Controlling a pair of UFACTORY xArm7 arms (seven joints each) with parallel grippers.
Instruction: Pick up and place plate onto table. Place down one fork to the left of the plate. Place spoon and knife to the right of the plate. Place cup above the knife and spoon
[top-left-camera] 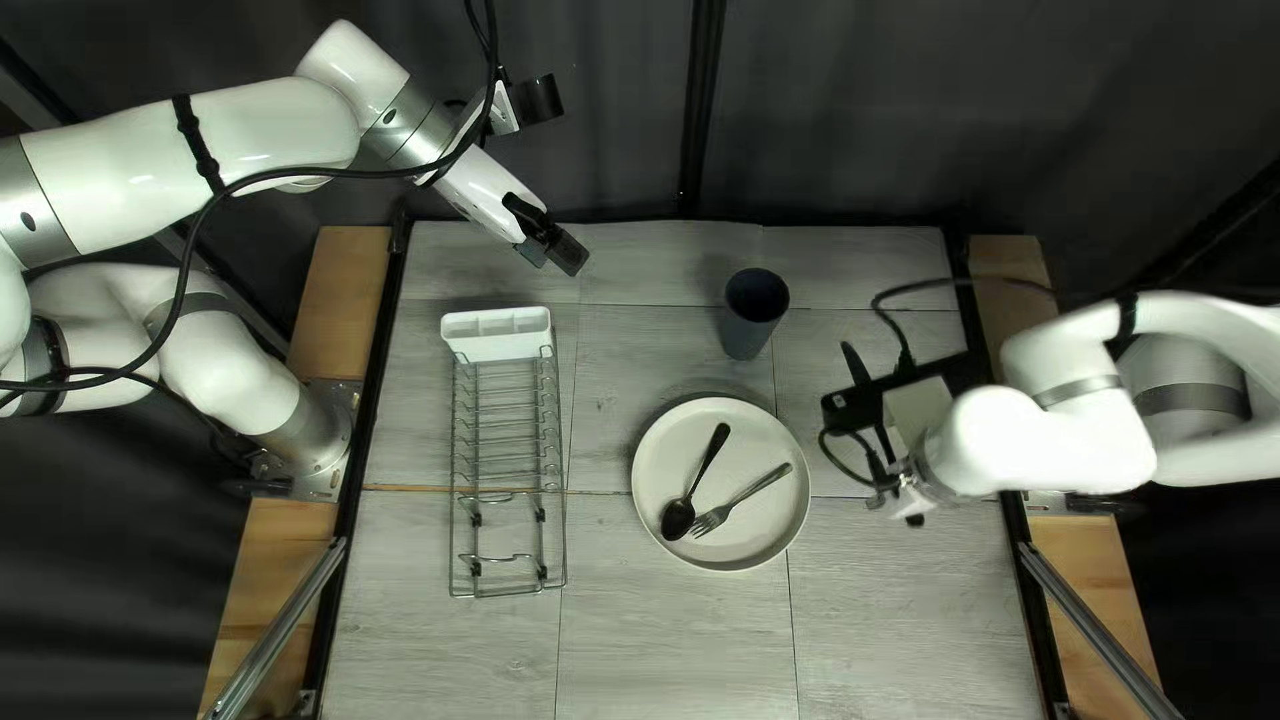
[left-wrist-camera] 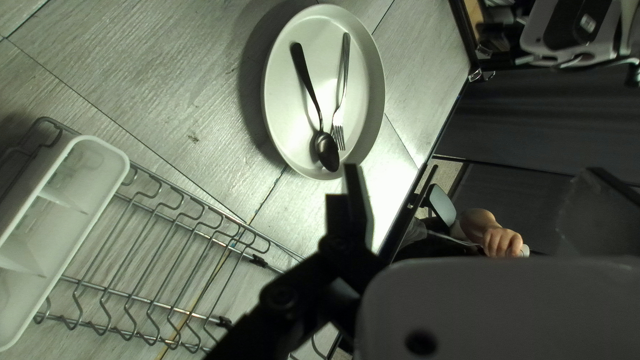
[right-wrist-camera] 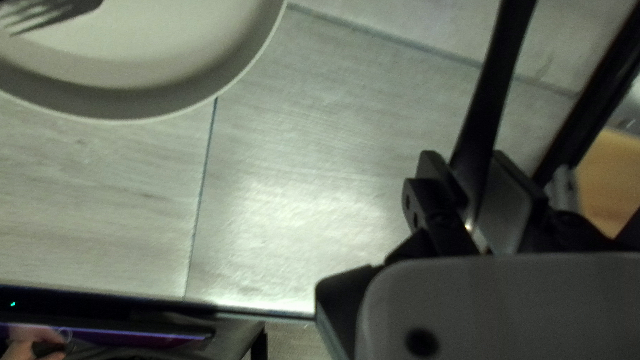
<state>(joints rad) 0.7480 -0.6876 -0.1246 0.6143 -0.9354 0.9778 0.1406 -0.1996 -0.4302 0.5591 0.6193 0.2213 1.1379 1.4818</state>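
- One surface (top-left-camera: 650, 620): flat grey panels with a wood grain and thin seams between them
- Two arms, both white with smooth rounded shells and black cables. The left arm (top-left-camera: 250, 130) is raised above the far left part of the surface. The right arm (top-left-camera: 1050, 440) is low, just beside the plate at the right of the top left view
- One dish rack (top-left-camera: 505, 470): thin bent metal wire in a long rectangle, lying flat on the surface to the left of the plate
- One cutlery holder (top-left-camera: 497, 333): white plastic, box-shaped with dividers inside, sitting at the far end of the rack
- One plate (top-left-camera: 770, 520): round, off-white, matt, with a low raised rim. It lies flat on the surface near the middle, between the rack and the right arm
- One cup (top-left-camera: 755, 315): dark, matt, slightly narrower at its foot, standing upright beyond the plate and apart from it
- One knife (top-left-camera: 853, 365): dark, slim and straight. The right jaws are closed on it from two sides, and it points from them toward the far edge. I cannot tell if it touches the surface
- One spoon (top-left-camera: 697, 480): dark and glossy, lying on the plate with its oval bowl at the near side
- One fork (top-left-camera: 740, 500): shiny silver metal, lying on the plate just beside the spoon. Their heads are close together and their handles spread apart
- The left jaws stand wide apart and empty, beyond the cutlery holder
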